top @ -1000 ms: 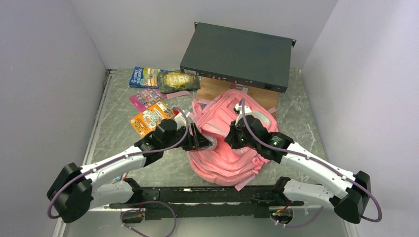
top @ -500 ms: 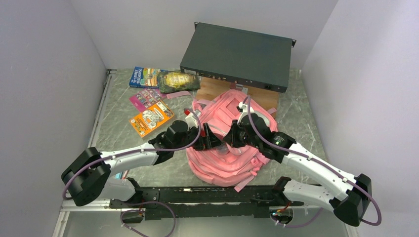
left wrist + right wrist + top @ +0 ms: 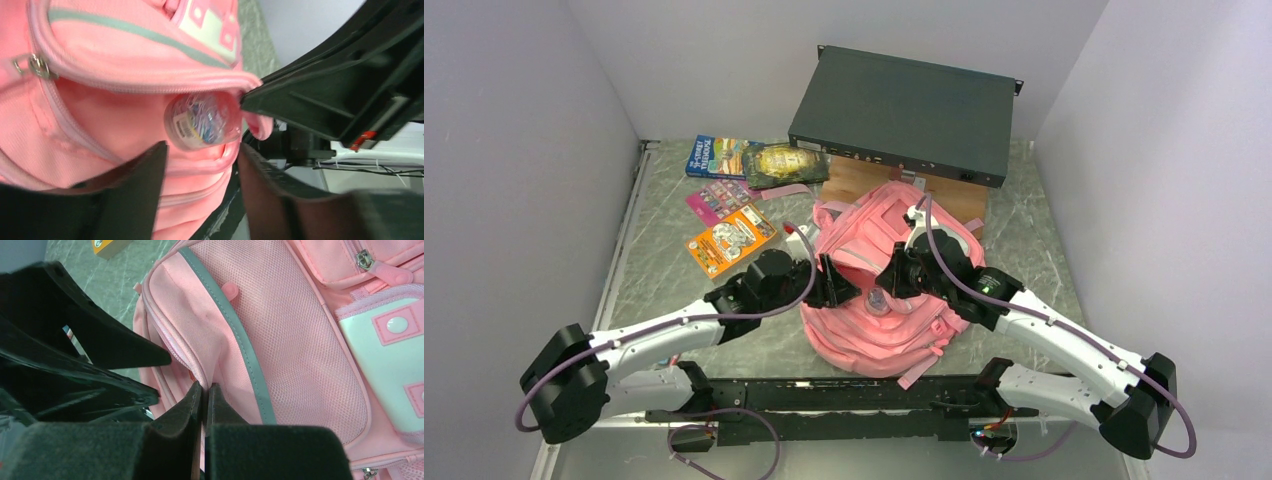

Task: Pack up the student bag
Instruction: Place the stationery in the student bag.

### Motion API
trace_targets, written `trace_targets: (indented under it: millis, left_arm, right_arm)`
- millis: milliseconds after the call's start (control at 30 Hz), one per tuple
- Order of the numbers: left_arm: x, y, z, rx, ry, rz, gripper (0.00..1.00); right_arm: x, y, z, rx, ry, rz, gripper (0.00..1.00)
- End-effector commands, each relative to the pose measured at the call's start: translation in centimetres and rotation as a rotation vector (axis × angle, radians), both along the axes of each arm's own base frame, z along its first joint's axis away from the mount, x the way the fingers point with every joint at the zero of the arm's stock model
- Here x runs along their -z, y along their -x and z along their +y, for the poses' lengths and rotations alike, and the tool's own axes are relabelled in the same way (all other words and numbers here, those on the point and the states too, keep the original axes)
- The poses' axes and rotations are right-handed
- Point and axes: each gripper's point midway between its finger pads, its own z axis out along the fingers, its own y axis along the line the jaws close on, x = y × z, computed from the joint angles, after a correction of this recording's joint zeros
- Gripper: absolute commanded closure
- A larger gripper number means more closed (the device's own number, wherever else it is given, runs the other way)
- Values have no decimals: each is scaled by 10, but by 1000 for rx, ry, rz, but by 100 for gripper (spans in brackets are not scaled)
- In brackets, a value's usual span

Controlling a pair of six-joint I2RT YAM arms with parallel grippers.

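Clip jar (image 3: 202,120) released into student bag (image 3: 864,335) pocket, left hand (image 3: 842,290) wide and retreating, right hand (image 3: 205,388) pinching rim: item packed.

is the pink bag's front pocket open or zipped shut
Open. The right gripper pinches the student bag by its pocket edge, and a clear tub of paper clips sits in the gap.

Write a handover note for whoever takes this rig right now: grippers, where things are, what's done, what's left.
Left gripper: open, at the front pocket of the bag.
Right gripper: shut on the pocket rim, holding it open.
Done: paper-clip jar sits in the pocket mouth, released.
Left: likely nudge it deeper, then pack the blue book, green packet, pink card and orange packet lying far left on the table.
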Motion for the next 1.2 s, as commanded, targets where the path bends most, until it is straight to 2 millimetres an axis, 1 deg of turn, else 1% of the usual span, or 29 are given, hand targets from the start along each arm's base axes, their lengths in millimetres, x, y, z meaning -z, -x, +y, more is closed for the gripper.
trace_targets:
  millis: [0,67,133,167,233,300,367,400,467,533,600,633,667,700,733,767,800,833,867,900,933,1000,1033,1133,1167]
  left_arm:
    - [13,11,-11,43,-119,-18,53]
    - [15,16,-25,72,-127,-24,61]
    - [17,19,-41,109,-116,-11,65]
    - [24,20,-49,131,-118,13,67]
    - [26,19,-65,174,-106,26,75]
    - [22,16,-80,202,-90,28,75]
    - [15,7,-96,215,-79,15,74]
    - [15,2,-102,215,-91,12,74]
    - [18,-6,-107,196,-131,28,73]
    - [23,-7,-106,188,-142,32,71]
    - [24,-5,-100,187,-127,32,72]
    - [29,-1,-93,191,-127,37,72]
    - [29,1,-85,184,-128,35,70]
    - [31,3,-76,169,-140,31,66]
    - [33,5,-66,152,-158,26,59]
    - [34,5,-56,130,-176,20,51]
    - [30,6,-44,104,-185,11,42]
    - [34,6,-34,80,-212,14,35]
    - [33,7,-23,59,-229,6,29]
    - [25,8,-11,34,-232,-16,24]
    - [23,8,1,9,-254,-26,20]
    - [17,6,25,-51,-292,-49,11]
    - [12,5,33,-62,-296,-58,9]
    - [-2,3,53,-69,-303,-88,6]
    - [0,2,64,-86,-335,-83,1]
  right_arm:
    - [-58,-20,14,20,-163,-158,100]
    - [-61,-20,14,19,-174,-166,100]
    - [-68,-19,15,11,-181,-168,100]
    - [-72,-17,15,6,-187,-169,100]
    - [-81,-16,15,2,-209,-186,100]
    - [-86,-16,15,5,-225,-195,100]
    - [-86,-15,14,8,-227,-194,100]
    - [-86,-15,14,10,-228,-194,100]
    - [-82,-15,14,12,-228,-192,100]
    - [-79,-15,12,13,-209,-185,100]
    - [-75,-16,9,23,-192,-187,100]
    - [-74,-16,7,27,-191,-194,100]
    - [-72,-17,6,31,-187,-200,100]
    - [-71,-18,6,29,-181,-203,100]
    - [-69,-18,6,28,-171,-201,100]
    - [-68,-18,5,24,-160,-200,100]
    - [-65,-18,5,21,-148,-197,100]
    - [-62,-19,5,21,-138,-199,100]
    - [-60,-20,4,18,-130,-200,100]
    - [-57,-20,4,14,-122,-200,100]
    - [-55,-20,4,11,-111,-198,100]
    - [-51,-21,3,9,-91,-194,100]
    - [-49,-21,1,12,-83,-192,100]
    - [-44,-22,1,13,-77,-188,100]
    - [-42,-22,0,12,-72,-183,100]
